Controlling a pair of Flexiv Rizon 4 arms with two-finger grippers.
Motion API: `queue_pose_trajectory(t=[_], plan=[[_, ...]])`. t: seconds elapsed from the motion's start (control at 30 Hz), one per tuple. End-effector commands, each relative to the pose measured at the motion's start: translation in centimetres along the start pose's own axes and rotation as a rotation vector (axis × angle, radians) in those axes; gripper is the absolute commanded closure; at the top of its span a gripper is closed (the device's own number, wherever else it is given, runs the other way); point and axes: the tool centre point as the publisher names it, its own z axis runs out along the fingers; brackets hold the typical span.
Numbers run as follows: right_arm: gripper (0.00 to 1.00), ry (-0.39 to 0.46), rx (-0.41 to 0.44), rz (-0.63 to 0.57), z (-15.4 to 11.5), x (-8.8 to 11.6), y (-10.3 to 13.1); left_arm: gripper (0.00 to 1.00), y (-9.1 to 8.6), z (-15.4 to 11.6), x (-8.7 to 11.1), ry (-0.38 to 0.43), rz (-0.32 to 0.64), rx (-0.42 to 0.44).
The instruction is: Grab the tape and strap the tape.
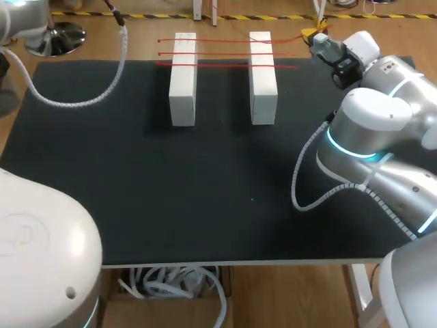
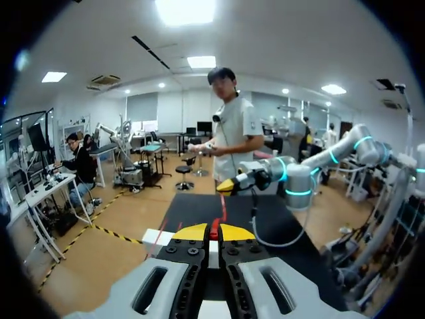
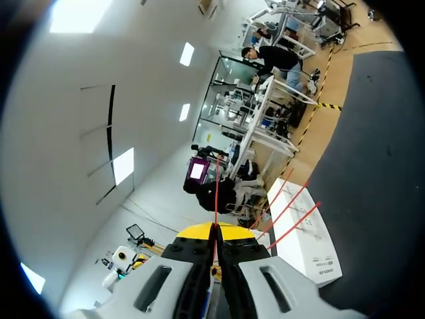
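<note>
While the right tool (image 3: 214, 230) pinches one red tape strand (image 3: 216, 189) above the white blocks (image 1: 183, 78), the left tool (image 2: 213, 232) sits closed, tips together.

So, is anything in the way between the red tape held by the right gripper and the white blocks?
Nothing visible is: the right gripper, shut on red tape, sits beside the right white block.

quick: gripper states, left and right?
Left gripper: closed on the red strap.
Right gripper: closed on the red strap too.
</note>
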Motion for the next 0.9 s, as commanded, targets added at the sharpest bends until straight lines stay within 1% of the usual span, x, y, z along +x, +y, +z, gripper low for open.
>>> queue_pose_trajectory(t=[0.03,0.07,0.1,0.17,0.23,0.27,0.4,0.53,0.63,0.67,0.8,0.9], plan=[[1.0,0.0,0.013,-0.006,-0.1,0.0,0.3,1.0,-0.6,-0.1,0.6,-0.032,-0.001,-0.176],[1.0,0.001,0.016,-0.011,-0.1,0.1,0.2,1.0,-0.7,0.2,0.4,-0.018,-0.005,-0.233],[1.0,0.001,0.017,-0.012,-0.1,0.1,0.2,1.0,-0.9,0.4,0.3,-0.013,-0.015,-0.273],[1.0,0.007,0.023,-0.024,-0.1,0.2,0.3,1.0,-1.2,0.8,0.0,0.0,-0.031,-0.331],[1.0,0.008,0.026,-0.031,-0.1,0.3,0.3,1.0,-1.5,1.3,-0.2,0.019,-0.048,-0.415],[1.0,0.009,0.029,-0.039,-0.1,0.3,0.3,1.0,-1.7,1.5,-0.2,0.026,-0.051,-0.442],[1.0,0.006,0.038,-0.051,-0.2,0.3,0.4,1.0,-2.3,2.2,-0.3,0.043,-0.09,-0.515],[1.0,0.007,0.049,-0.061,-0.3,0.2,0.2,1.0,-3.3,3.2,0.0,0.051,-0.078,-0.563],[1.0,0.005,0.064,-0.074,-0.4,0.2,0.0,1.0,-3.8,3.9,0.1,0.051,-0.068,-0.682],[1.0,0.005,0.068,-0.08,-0.4,0.2,-0.1,1.0,-3.9,3.9,0.1,0.048,-0.064,-0.709],[1.0,0.005,0.081,-0.094,-0.4,0.2,-0.2,1.0,-4.1,3.9,0.2,0.037,-0.06,-0.802],[1.0,0.008,0.09,-0.105,-0.3,0.3,-0.3,1.0,-4.2,4.1,0.3,0.033,-0.055,-0.841]])
